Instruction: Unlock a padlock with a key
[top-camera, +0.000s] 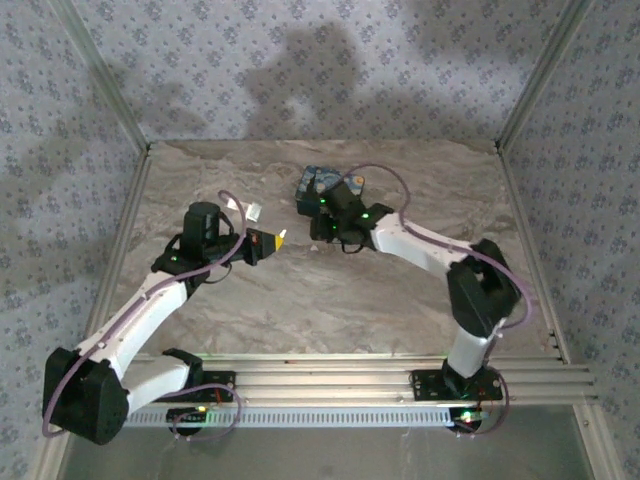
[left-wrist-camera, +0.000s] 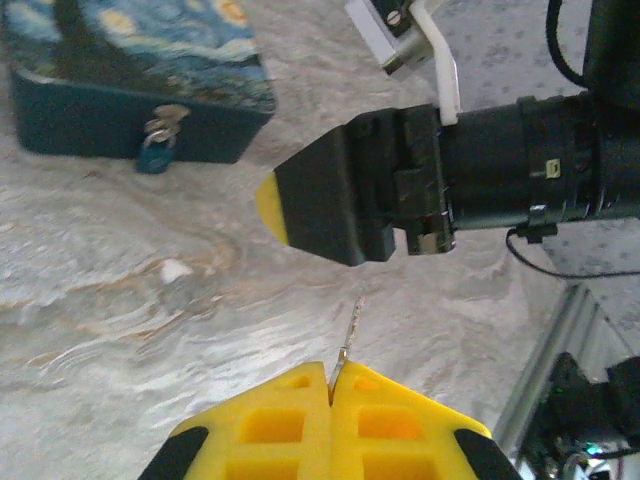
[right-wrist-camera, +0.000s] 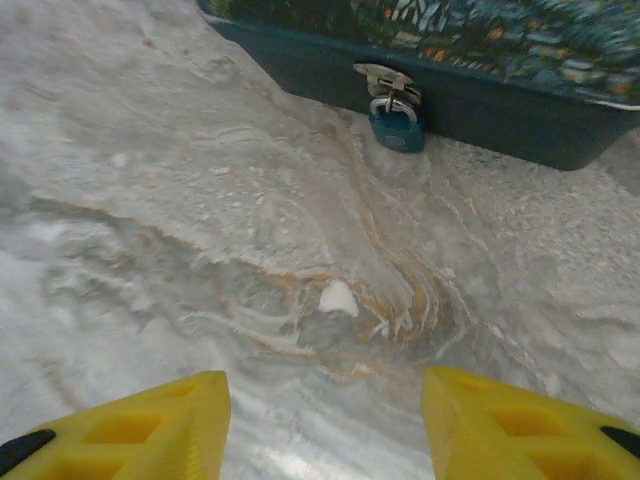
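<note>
The padlock (right-wrist-camera: 397, 128) is a small blue lock hanging from the metal hasp on the front of the dark swirl-print box (right-wrist-camera: 470, 95). The left wrist view also shows the padlock (left-wrist-camera: 155, 155) on the box (left-wrist-camera: 130, 60). My left gripper (left-wrist-camera: 331, 385) is shut on the key (left-wrist-camera: 350, 335), whose thin metal blade sticks out past the yellow fingertips. It hovers left of the box (top-camera: 318, 185). My right gripper (right-wrist-camera: 325, 420) is open over bare table, a short way before the padlock, with nothing between its fingers.
The marbled table (top-camera: 300, 290) has patterned walls on three sides. The right arm's black wrist (left-wrist-camera: 480, 170) reaches across just ahead of the key. A small white fleck (right-wrist-camera: 338, 298) lies on the table between the right gripper and the padlock.
</note>
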